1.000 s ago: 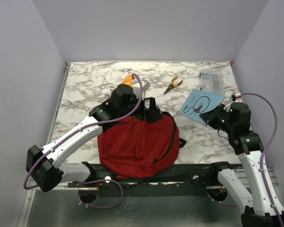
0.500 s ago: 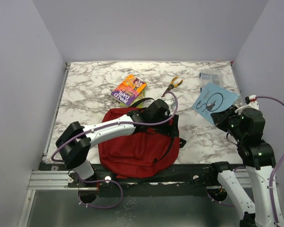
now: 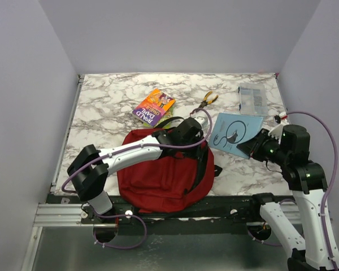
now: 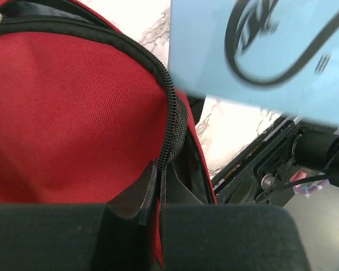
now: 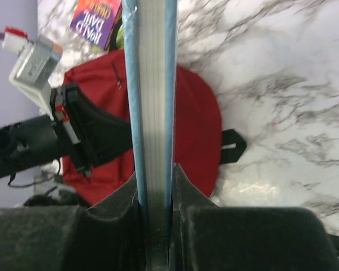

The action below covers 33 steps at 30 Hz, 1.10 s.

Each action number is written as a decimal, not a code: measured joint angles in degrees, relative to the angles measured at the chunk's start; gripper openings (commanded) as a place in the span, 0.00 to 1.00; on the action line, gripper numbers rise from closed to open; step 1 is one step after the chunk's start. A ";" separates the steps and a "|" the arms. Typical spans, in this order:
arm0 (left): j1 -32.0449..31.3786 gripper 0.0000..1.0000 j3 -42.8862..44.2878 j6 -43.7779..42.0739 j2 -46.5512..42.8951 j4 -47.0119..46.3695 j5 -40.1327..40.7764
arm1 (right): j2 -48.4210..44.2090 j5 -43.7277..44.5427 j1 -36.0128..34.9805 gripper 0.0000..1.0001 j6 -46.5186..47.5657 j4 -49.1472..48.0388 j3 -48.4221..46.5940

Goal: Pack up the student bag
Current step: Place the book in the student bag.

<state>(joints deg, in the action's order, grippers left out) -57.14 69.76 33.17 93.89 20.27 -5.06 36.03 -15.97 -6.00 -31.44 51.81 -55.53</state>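
The student bag [image 3: 158, 175], dark red with black zippers, lies at the near middle of the table. My left gripper [image 3: 193, 135] is at its upper right and is shut on the zippered rim of the opening [image 4: 168, 121], pinching fabric between its fingertips [image 4: 150, 186]. My right gripper [image 3: 257, 148] is shut on a light blue book [image 3: 233, 131] with a black swirl drawing, held in the air just right of the bag. In the right wrist view the blue book [image 5: 152, 84] stands edge-on between the jaws, with the bag [image 5: 198, 124] below it.
An orange and purple Roald Dahl book [image 3: 154, 106] lies behind the bag. Yellow-handled pliers [image 3: 206, 100] and a clear plastic box [image 3: 252, 99] sit at the back right. A black strap [image 3: 216, 169] sticks out from the bag's right side.
My left arm came down to the bag's upper right, and its gripper closed on the zipper rim. The right arm carried the blue book left, toward the bag.
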 measured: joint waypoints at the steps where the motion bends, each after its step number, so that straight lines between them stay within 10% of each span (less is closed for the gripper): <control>1: 0.00 0.00 0.00 -0.13 -0.44 0.48 0.55 | 0.61 -1.95 0.00 0.01 -0.04 0.83 -0.46; 19: -0.09 0.00 -1.77 0.70 -19.74 1.68 10.36 | 5.99 -21.86 -4.15 0.01 -5.60 1.66 7.69; 33: -0.09 0.00 0.44 2.43 -16.13 1.18 1.55 | 11.63 -33.27 -4.79 0.01 -20.00 -28.87 26.60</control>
<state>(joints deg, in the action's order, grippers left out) -57.23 70.19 35.59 77.76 21.45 -3.51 47.66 -49.23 -10.79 -51.44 22.94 -28.93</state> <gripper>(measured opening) 0.013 0.175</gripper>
